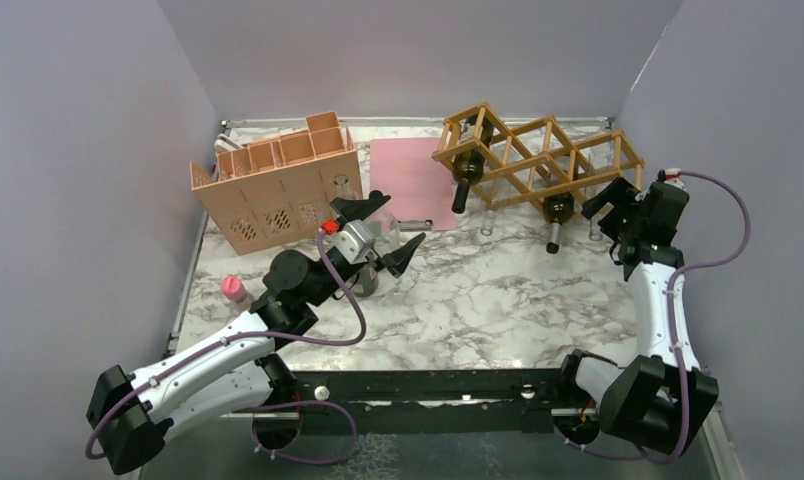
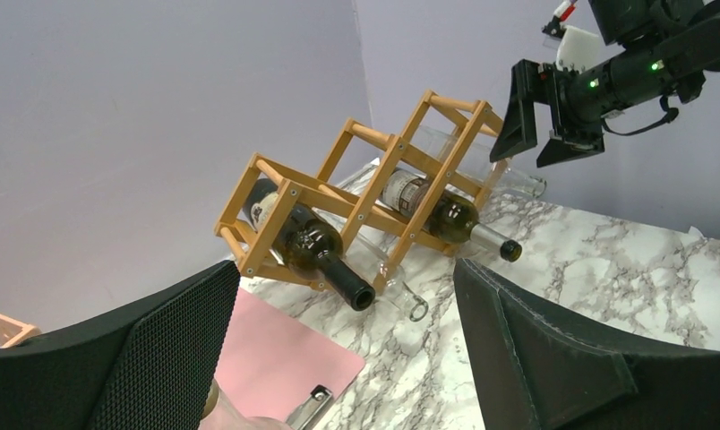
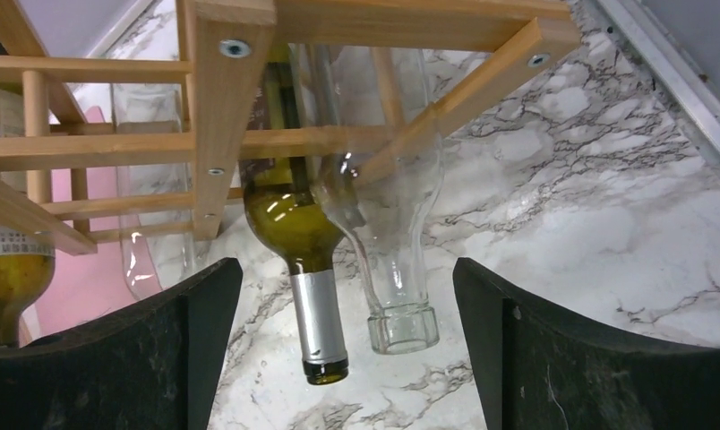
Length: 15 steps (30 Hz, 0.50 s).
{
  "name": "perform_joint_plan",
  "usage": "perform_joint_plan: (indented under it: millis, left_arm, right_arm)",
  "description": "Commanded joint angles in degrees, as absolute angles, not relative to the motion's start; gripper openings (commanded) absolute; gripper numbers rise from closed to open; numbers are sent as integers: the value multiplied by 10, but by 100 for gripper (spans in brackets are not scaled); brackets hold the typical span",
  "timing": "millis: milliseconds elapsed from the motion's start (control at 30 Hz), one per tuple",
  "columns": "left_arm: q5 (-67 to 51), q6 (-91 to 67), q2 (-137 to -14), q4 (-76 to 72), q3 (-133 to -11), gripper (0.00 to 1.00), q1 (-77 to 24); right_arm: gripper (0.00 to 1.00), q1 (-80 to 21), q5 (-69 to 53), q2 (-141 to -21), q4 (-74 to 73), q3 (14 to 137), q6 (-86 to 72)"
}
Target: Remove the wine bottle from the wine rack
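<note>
The wine rack [image 1: 538, 160] stands on the table [image 1: 478, 300] at the back right. Its bottles slope down, so their necks poke out. The wine bottle [image 3: 319, 313] (green, with a silver neck) lies in a cell just beside a clear glass bottle [image 3: 397, 296]. The right gripper [image 2: 530, 150] hovers there, jaws wide apart, I think to fit round a neck. The left gripper [image 1: 388, 230] hangs well apart from the rack, jaws apart too. Only the right wrist view shows both necks between its jaws. The top view shows the whole rack.

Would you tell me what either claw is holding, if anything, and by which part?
Nothing is held: the left claw and the right claw are both open.
</note>
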<state>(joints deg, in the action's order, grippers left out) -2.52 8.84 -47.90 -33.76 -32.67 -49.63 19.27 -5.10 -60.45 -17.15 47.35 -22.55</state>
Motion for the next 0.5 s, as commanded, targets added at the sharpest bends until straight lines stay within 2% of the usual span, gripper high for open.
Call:
perform_joint_plan:
  millis: [0, 133, 467]
  left_arm:
    - [-20, 72, -474, -338, -345, 95, -501]
    - [-17, 73, -474, -338, -345, 95, -502]
    - [-22, 67, -471, -336, -347, 95, -503]
  right_arm:
    - [89, 216, -132, -630, -97, 441, -233]
    - [86, 222, -151, -649, -69, 432, -222]
    - [69, 233, -181, -681, -44, 430, -225]
